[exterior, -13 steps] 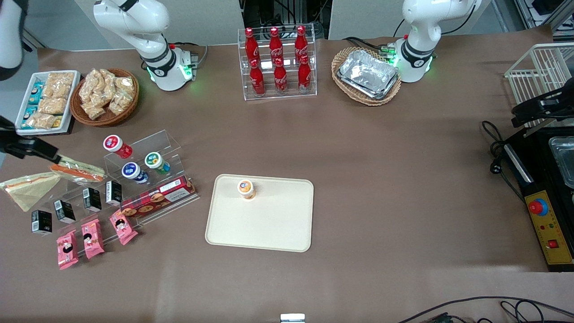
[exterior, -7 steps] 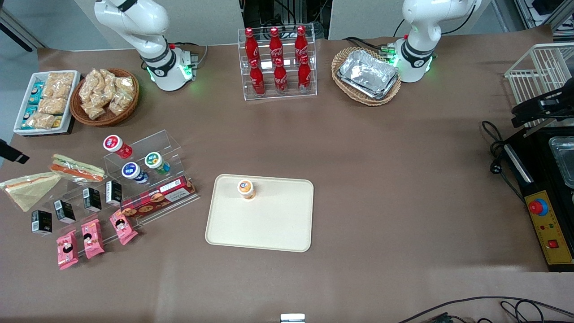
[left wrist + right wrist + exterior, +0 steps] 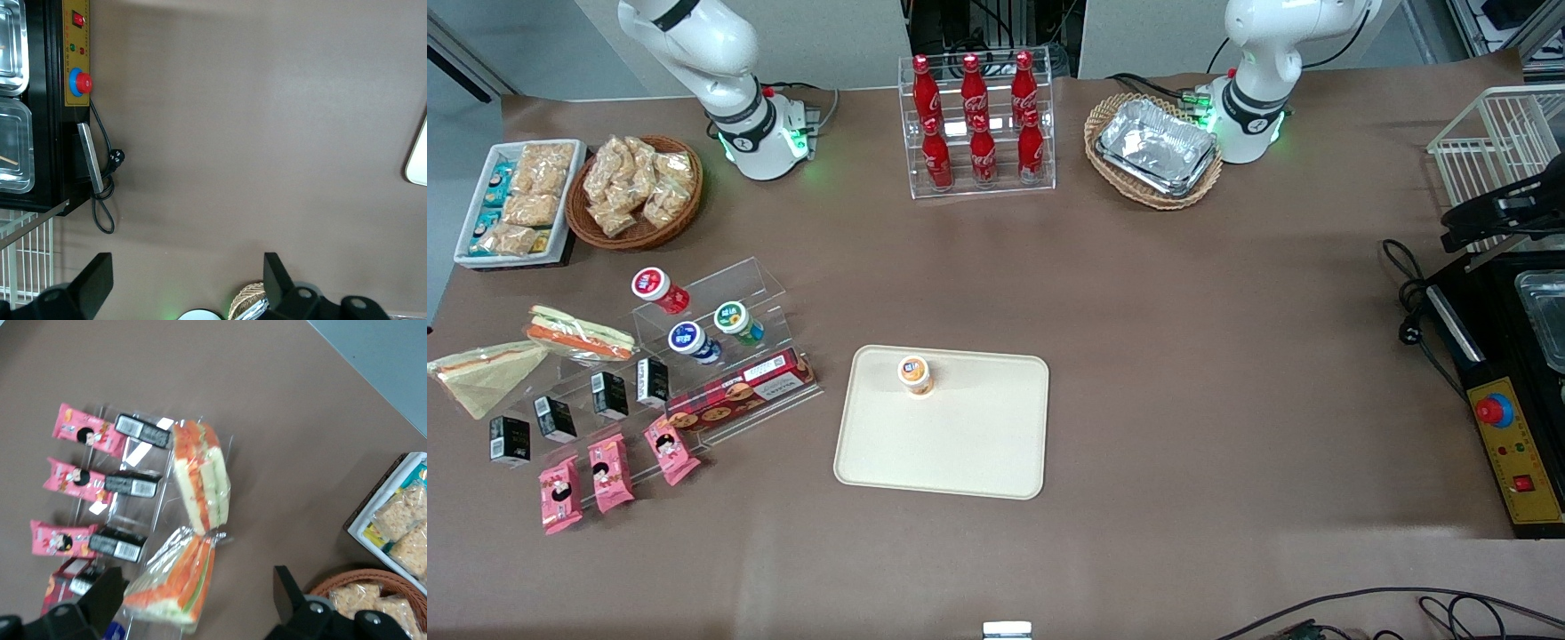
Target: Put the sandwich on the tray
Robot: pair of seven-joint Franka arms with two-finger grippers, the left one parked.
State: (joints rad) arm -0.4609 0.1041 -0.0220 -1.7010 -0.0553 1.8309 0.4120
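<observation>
Start from the tray (image 3: 960,444), your landmark: it lies flat on the worktop (image 3: 1183,356), bare but for 1 orange-capped cup (image 3: 914,373) standing by its rim farthest from the front camera.

The sandwich (image 3: 578,333) is not on it yet. It rests well apart from the tray, toward the working arm's end of the worktop, propped on a clear stand (image 3: 711,311). A second sandwich (image 3: 485,373) lies just beside it, farther still from the tray.

The tool (image 3: 197,575) hangs above the sandwich (image 3: 177,580), clear of it. Its 2 fingers are spread wide and hold nothing.

The wedge sits directly below the gap. Its long cut edge runs at a slant to the line between the fingers, so you probably need a wrist turn before descending. Your carry then runs sideways to the tray.
</observation>
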